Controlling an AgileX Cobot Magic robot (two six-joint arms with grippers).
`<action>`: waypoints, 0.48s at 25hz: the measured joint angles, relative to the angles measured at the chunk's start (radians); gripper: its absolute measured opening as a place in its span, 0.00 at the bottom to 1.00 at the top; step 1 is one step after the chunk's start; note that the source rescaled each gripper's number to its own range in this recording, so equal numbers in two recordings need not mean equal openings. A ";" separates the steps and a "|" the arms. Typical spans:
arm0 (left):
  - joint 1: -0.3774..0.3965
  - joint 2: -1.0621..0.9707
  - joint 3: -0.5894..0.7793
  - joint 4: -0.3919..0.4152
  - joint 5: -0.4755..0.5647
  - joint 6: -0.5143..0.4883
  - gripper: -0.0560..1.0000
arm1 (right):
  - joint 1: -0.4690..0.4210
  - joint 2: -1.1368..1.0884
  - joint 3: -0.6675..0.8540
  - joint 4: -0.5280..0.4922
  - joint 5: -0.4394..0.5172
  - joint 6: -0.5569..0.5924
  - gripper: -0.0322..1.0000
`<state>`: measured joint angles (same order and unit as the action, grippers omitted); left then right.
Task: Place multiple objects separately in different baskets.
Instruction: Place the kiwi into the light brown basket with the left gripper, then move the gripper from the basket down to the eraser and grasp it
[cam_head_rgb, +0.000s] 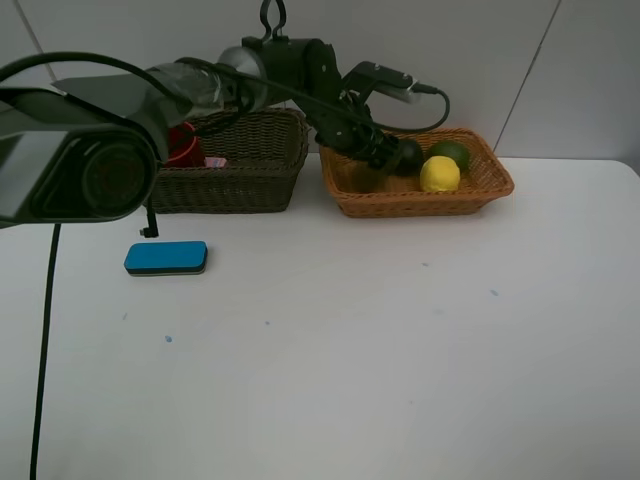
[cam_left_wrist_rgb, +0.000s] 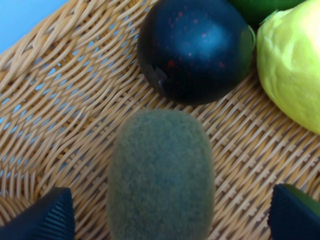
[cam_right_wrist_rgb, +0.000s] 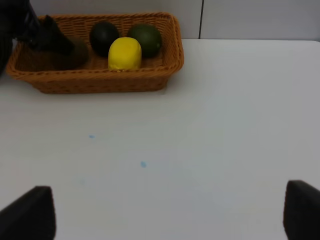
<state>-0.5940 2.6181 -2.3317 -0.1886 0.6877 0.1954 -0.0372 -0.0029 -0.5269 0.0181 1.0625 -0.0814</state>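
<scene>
**Across a white table, 2 baskets by a pale wall**

Between the left gripper's (cam_left_wrist_rgb: 170, 215) spread fingers lies the kiwi (cam_left_wrist_rgb: 160, 175), unclasped, inside the orange-tan basket (cam_left_wrist_rgb: 60, 115); mangosteen (cam_left_wrist_rgb: 195, 47) just beyond. Right gripper (cam_right_wrist_rgb: 170, 212) gapes empty. Dark basket's (cam_head_rgb: 250, 160) contents sit half-hidden.

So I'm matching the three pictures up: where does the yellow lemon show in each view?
Exterior high: yellow lemon in the orange-tan basket, right of centre.
Left wrist: at the picture's right edge, beside the dark mangosteen.
Right wrist: mid-basket.
Shared landmark: the orange-tan basket.
</scene>
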 joint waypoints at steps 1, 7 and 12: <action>0.000 -0.006 0.000 0.001 0.010 0.000 1.00 | 0.000 0.000 0.000 0.000 0.000 0.000 1.00; 0.000 -0.078 0.000 0.036 0.189 0.000 1.00 | 0.000 0.000 0.000 0.000 0.000 0.000 1.00; 0.000 -0.165 -0.001 0.078 0.404 0.003 1.00 | 0.000 0.000 0.000 0.000 0.000 0.000 1.00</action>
<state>-0.5940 2.4529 -2.3325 -0.1102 1.0912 0.1987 -0.0372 -0.0029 -0.5269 0.0181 1.0625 -0.0814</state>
